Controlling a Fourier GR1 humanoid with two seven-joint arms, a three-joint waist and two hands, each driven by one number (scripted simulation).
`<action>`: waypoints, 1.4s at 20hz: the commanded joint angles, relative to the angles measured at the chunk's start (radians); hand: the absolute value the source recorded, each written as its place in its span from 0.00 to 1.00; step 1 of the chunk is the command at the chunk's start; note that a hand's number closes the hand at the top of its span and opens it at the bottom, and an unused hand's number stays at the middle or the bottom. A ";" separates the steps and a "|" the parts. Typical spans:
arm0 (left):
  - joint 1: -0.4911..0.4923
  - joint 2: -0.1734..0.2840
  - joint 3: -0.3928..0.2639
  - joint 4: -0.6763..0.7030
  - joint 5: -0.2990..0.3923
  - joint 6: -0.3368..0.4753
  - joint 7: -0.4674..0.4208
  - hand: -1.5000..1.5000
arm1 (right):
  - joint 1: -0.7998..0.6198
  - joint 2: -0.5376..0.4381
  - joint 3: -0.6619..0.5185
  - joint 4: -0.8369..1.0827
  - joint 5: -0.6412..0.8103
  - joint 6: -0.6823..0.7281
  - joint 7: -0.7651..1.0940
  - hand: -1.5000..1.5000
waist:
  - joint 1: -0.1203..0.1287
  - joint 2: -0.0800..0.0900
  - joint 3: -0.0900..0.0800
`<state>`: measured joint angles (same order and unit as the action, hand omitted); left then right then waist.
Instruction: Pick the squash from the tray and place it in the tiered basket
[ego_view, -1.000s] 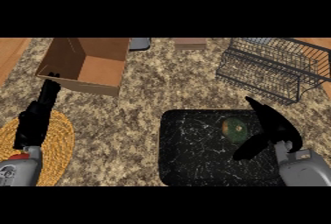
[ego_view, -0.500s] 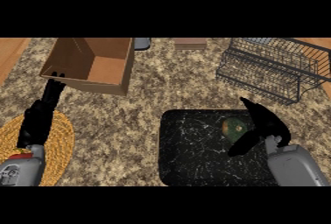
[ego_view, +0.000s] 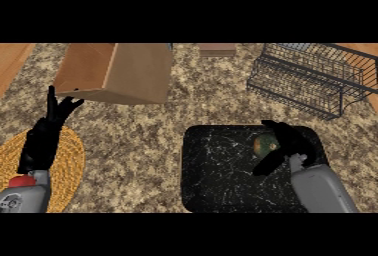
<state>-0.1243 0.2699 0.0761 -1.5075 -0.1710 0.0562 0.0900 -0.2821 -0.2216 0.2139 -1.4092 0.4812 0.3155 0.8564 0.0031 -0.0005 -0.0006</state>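
Head view: right hand (ego_view: 286, 145) is now lowered onto squash (ego_view: 263, 145) on tray (ego_view: 214, 175), right of centre, fingers curling round it; grasp judged forming. Left hand (ego_view: 53, 112) rests open, left edge.

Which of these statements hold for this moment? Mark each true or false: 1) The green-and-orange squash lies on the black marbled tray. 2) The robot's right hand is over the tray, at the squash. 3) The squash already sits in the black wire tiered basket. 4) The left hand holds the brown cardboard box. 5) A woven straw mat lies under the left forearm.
1) True: the green-and-orange squash lies on the black marbled tray.
2) True: the right hand is over the tray, right beside the squash.
3) False: the black wire tiered basket stands apart, beyond the tray, without the squash.
4) False: the left hand is open, fingers up, below the brown cardboard box, holding nothing.
5) True: the woven straw mat lies there.
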 joint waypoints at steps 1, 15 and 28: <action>0.007 -0.014 0.003 -0.017 0.005 -0.005 -0.009 0.50 | -0.022 -0.015 -0.021 0.073 -0.056 0.117 -0.027 1.00 | 0.002 0.001 0.001; -0.043 -0.077 -0.036 -0.007 -0.078 0.051 0.040 0.50 | 0.034 0.064 -0.026 -0.072 0.028 0.015 -0.092 1.00 | -0.006 0.000 0.001; -0.093 -0.050 -0.030 0.055 -0.034 -0.029 -0.009 0.50 | -0.589 0.221 0.114 0.265 0.380 -0.656 0.291 1.00 | 0.074 0.013 -0.001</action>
<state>-0.2016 0.2215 0.0480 -1.4631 -0.2114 0.0394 0.0737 -0.7388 -0.0146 0.3359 -1.1905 0.7752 -0.1503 1.0355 0.0797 0.0140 -0.0012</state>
